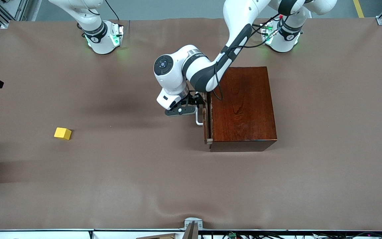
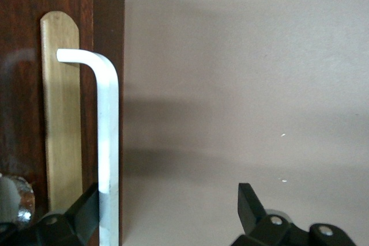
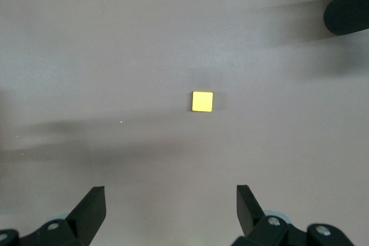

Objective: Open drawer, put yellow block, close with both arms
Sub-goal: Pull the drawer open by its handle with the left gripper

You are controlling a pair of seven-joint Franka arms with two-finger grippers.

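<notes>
- Surface point(image 1: 144, 186): brown covering, carrying the dark wooden box point(image 1: 242, 106) toward the left arm's end and the yellow block point(image 1: 62, 133) toward the right arm's end, well apart from each other.
- Drawer point(image 1: 206, 119): its front faces the right arm's end of the surface and stands out only a sliver from the box; by my reading the opening step has hardly begun.
- Left end effector point(image 1: 196, 106): right in front of the drawer, at the white bar handle point(image 1: 198, 119). Jaws spread, one finger point(image 2: 86, 211) against the bar, the other well clear; nothing gripped yet.
- Handle's long axis runs along the drawer front, across the gap between the fingers; the pull would go straight away from the box, toward the right arm's end.
- Right end effector point(image 3: 171, 211): only just in the front view, at its left edge, jaws wide apart and empty, hanging high over the block, which lies straight below it and slightly ahead of its fingertips. This arm waits; it is the nearer one to the block.
- Front view alone shows block and box together; left wrist view point(image 2: 108, 142) alone shows finger contact on the bar; right wrist view alone shows the block point(image 3: 202, 101) squared to the jaws.
</notes>
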